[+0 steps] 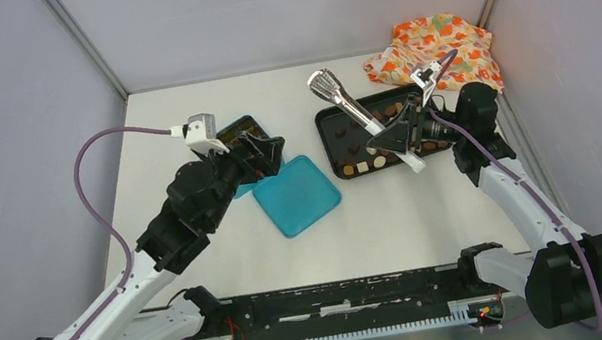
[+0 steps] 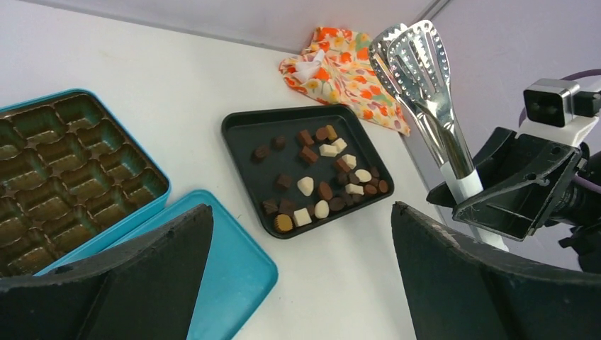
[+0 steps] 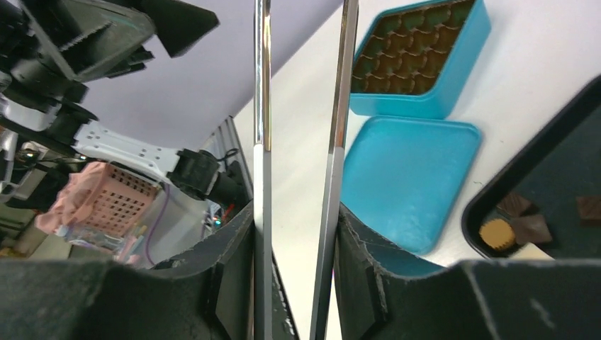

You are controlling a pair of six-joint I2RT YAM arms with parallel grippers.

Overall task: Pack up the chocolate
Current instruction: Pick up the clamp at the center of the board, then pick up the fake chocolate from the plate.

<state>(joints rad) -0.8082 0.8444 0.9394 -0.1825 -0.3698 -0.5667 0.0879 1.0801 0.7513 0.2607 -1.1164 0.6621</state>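
Note:
The chocolate (image 2: pixel 319 177), several dark, light brown and cream pieces, lies in a black tray (image 2: pixel 241 127) right of centre (image 1: pixel 331 142). My right gripper (image 3: pixel 294 234) is shut on the handle end of the metal tongs (image 3: pixel 262 142), one finger outside each arm. It holds them over the tray (image 1: pixel 402 137), and the tongs' tips (image 1: pixel 325 84) point up and to the far left. My left gripper (image 2: pixel 301 206) hangs open and empty above the blue box (image 2: pixel 71 163). The box's brown moulded cells look empty.
The blue lid (image 1: pixel 297 193) lies flat in front of the box, between the two arms. An orange flowery cloth (image 1: pixel 433 48) is bunched in the far right corner behind the tray. Grey walls close the table on three sides.

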